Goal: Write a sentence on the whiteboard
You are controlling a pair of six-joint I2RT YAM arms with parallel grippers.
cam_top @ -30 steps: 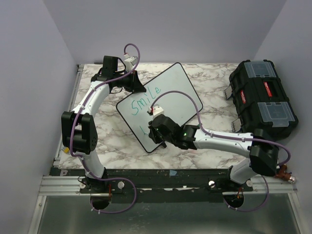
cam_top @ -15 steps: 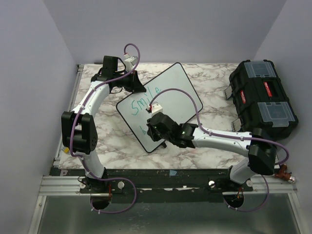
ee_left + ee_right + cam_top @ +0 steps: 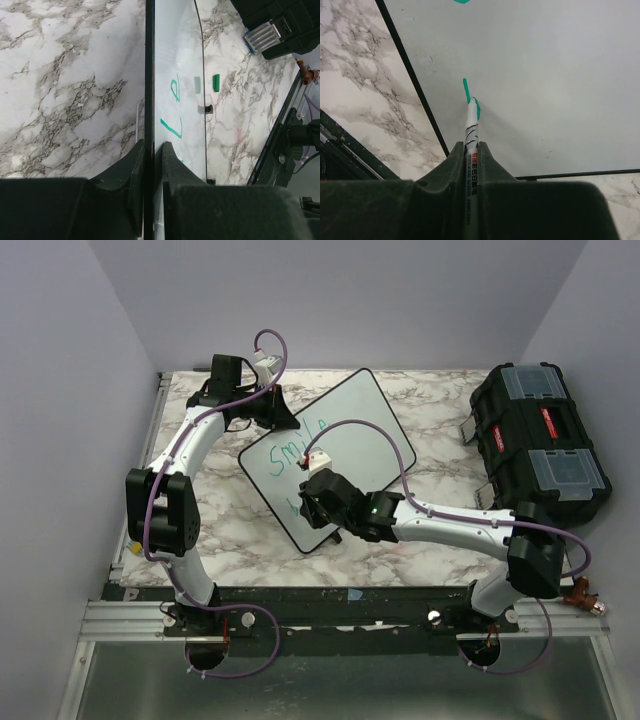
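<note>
Slightly leftward goes the right gripper point(image 3: 470, 148) since earlier — we see it pinching a marker point(image 3: 470, 129), tip on the whiteboard point(image 3: 362, 430) on the bench point(image 3: 440, 392); the left gripper point(image 3: 151, 148) clamps its edge.

surface: marble-patterned table point(image 3: 440, 405) | middle: whiteboard point(image 3: 365, 435) resting askew | right edge: black toolbox point(image 3: 540, 440) | just beside the board's edge: small green cap point(image 3: 216, 82)

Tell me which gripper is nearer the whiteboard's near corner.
Right. The right gripper holds a marker over the whiteboard beside that corner; the left gripper clamps the far-left edge.
</note>
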